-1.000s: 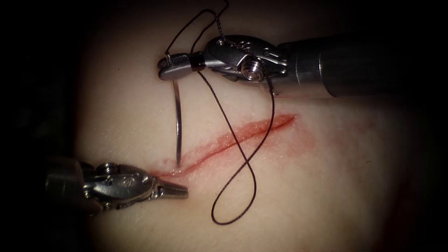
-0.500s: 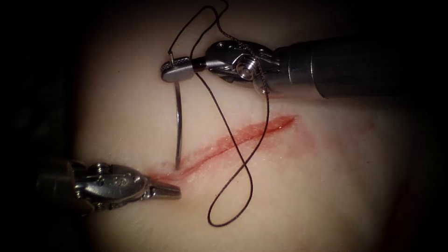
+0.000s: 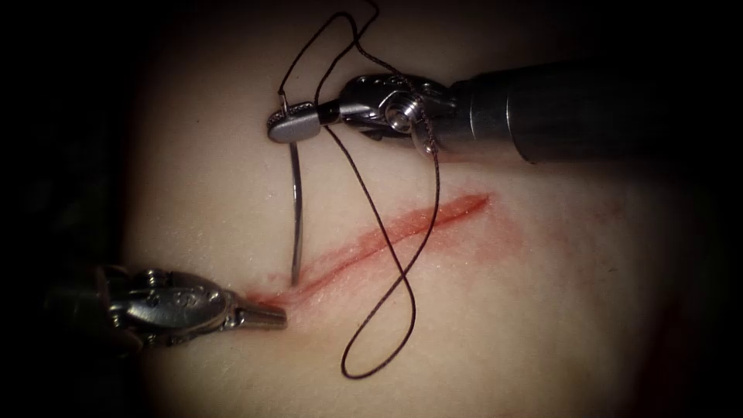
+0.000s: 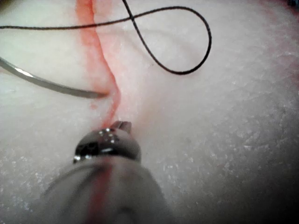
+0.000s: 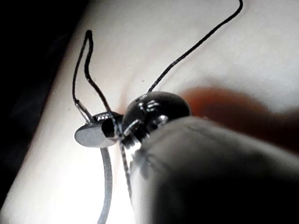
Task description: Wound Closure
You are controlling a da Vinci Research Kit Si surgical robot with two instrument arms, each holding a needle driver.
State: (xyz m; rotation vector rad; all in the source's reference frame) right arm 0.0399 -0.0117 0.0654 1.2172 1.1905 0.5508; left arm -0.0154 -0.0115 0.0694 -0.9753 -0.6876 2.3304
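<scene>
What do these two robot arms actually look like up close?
Each is a dark grey, round shaft ending in a shiny silver metal wrist with a round pivot pin. The right tool has blunt, ridged jaws; the left tool tapers to a slim pointed tip, with faint engraved markings behind it.

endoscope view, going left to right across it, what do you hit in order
left gripper, shut and holding nothing → needle, tip at the cut's left end → right gripper, shut on the needle near its thread end → thread loop → right end of the cut
</scene>
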